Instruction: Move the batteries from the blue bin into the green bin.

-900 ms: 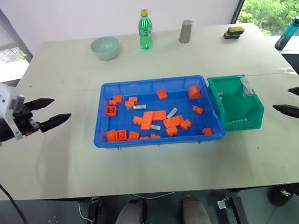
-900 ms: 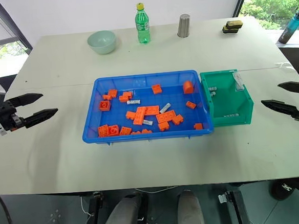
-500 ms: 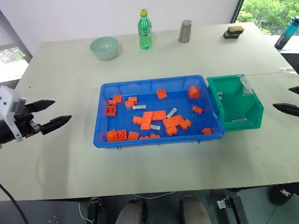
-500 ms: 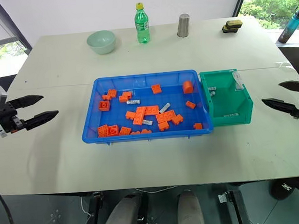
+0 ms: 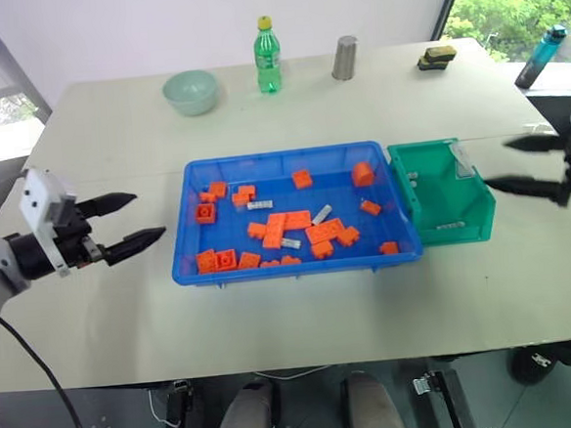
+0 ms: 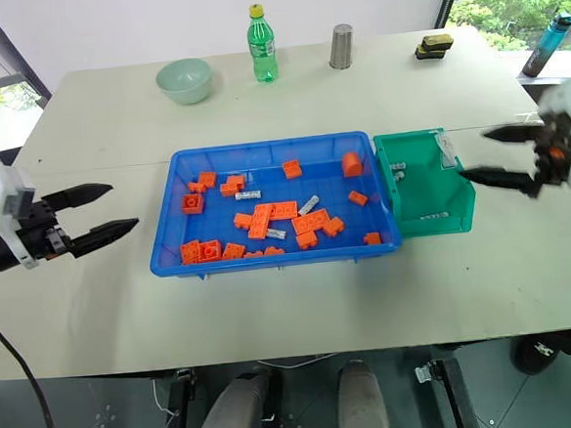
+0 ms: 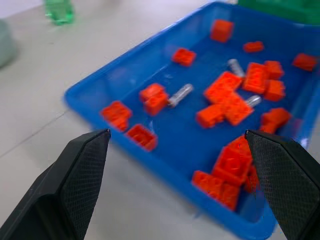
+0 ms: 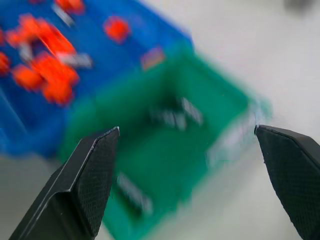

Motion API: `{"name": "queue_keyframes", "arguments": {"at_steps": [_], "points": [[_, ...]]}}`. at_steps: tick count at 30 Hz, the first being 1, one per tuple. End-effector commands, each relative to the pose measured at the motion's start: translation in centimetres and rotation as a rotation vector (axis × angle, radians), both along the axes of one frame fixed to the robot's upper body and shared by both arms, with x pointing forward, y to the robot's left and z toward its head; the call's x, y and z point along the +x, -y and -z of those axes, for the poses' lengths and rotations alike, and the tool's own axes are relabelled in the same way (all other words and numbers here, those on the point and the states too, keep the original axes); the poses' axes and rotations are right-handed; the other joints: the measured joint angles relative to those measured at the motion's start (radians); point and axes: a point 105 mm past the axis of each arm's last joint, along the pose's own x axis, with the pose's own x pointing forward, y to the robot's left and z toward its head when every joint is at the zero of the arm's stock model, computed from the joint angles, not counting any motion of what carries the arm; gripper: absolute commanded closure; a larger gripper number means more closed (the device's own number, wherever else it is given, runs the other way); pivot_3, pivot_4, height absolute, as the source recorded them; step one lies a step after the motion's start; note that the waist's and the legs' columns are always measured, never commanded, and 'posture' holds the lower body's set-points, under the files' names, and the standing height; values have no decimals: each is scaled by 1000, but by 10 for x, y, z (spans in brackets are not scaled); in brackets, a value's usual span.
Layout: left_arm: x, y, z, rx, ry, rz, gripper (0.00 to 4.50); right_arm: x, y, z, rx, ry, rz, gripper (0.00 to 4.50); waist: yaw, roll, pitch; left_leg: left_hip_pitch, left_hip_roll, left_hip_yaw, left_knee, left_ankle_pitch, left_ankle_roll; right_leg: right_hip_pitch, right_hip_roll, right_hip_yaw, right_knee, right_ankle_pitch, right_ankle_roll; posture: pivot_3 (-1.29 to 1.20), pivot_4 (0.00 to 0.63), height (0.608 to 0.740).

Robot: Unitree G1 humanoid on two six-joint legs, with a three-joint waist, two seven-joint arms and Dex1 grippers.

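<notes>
The blue bin [image 5: 299, 268] lies mid-table, holding orange bricks and three silver batteries [image 5: 260, 205] [image 5: 322, 213] [image 5: 290, 243]. In the left wrist view those batteries [image 7: 180, 95] lie among the bricks. Touching its right end is the green bin [image 5: 451, 202], which holds more batteries [image 5: 415, 177] [image 8: 192, 111]. My left gripper [image 5: 148, 215] hovers open and empty just left of the blue bin. Above the green bin's right rim my right gripper [image 5: 496, 164] is open with nothing between its fingers.
Along the table's far edge stand a pale green bowl [image 5: 190, 91], a green bottle [image 5: 267, 56], a metal cup [image 5: 344, 58] and small dark blocks [image 5: 435, 59]. A teal flask [image 5: 538, 56] stands beyond the right corner. Several orange bricks [image 5: 326, 234] crowd the blue bin's floor.
My right gripper has risen and swung in leftward to the green bin's right rim. The left gripper has moved closer to the blue bin's left wall. Both stay open.
</notes>
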Motion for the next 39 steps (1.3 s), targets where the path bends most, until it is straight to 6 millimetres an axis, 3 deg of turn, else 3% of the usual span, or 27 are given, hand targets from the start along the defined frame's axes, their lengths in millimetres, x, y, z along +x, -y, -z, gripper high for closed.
{"name": "queue_keyframes", "arguments": {"at_steps": [1, 5, 7, 8, 12, 16, 26, 36, 39], "points": [[-5, 15, -16, 15, 36, 85, 0, 13, -51, -16, -2, 25, -107, 54, 1, 0, 0, 0, 0, 0, 0, 0, 0, 0, 0, 0, 0, 0, 0, 0, 150, 727], [-7, 32, -14, 32, 26, 163, 0, 27, -116, -19, 3, -7, -245, 54, 2, 0, 0, -4, -1, -1, 1, 0, 0, -4, 0, 0, 1, 0, 0, 0, 150, 727], [-8, 39, -13, 38, 29, 192, 0, 44, -164, -10, 8, -27, -275, 54, 0, -1, 0, -7, -1, -2, 1, 0, 0, -7, -1, 0, 2, 0, 0, 0, 150, 727], [-8, 41, -13, 39, 31, 197, 0, 48, -179, -7, 7, -34, -278, 54, -1, -1, 0, -7, -2, -2, 1, 0, 0, -8, -1, 0, 4, 1, -1, 0, 150, 727], [-2, 45, -16, 36, 74, 158, 0, 59, -237, 12, 23, -87, -316, 54, -2, -2, 0, -9, -2, -2, 1, 1, -2, -15, -1, 0, 15, 1, -1, 0, 150, 727], [-4, 46, -14, 40, 74, 145, 0, 68, -271, 40, -1, -147, -322, 54, -5, -4, -1, -9, -2, -3, 2, 1, -2, -15, -1, 0, 16, 1, -2, 0, 150, 727], [-7, 39, -12, 51, 86, 82, 0, 79, -295, 100, -130, -193, -306, 54, -32, -4, -1, -9, -2, -5, 1, 2, -4, -17, 0, 0, 17, 1, -2, 0, 150, 727], [-7, 40, -12, 53, 94, 75, 0, 87, -299, 121, -199, -177, -265, 54, -56, -4, -1, -9, -1, -6, 0, 3, -5, -17, 1, -1, 17, 1, -2, 0, 150, 727], [-6, 41, -12, 51, 100, 74, 0, 86, -299, 127, -224, -175, -280, 1303, -56, -4, -1, -9, -1, -6, 0, 3, -5, -17, 1, -1, 17, 1, -2, 0, 150, 727]]}}
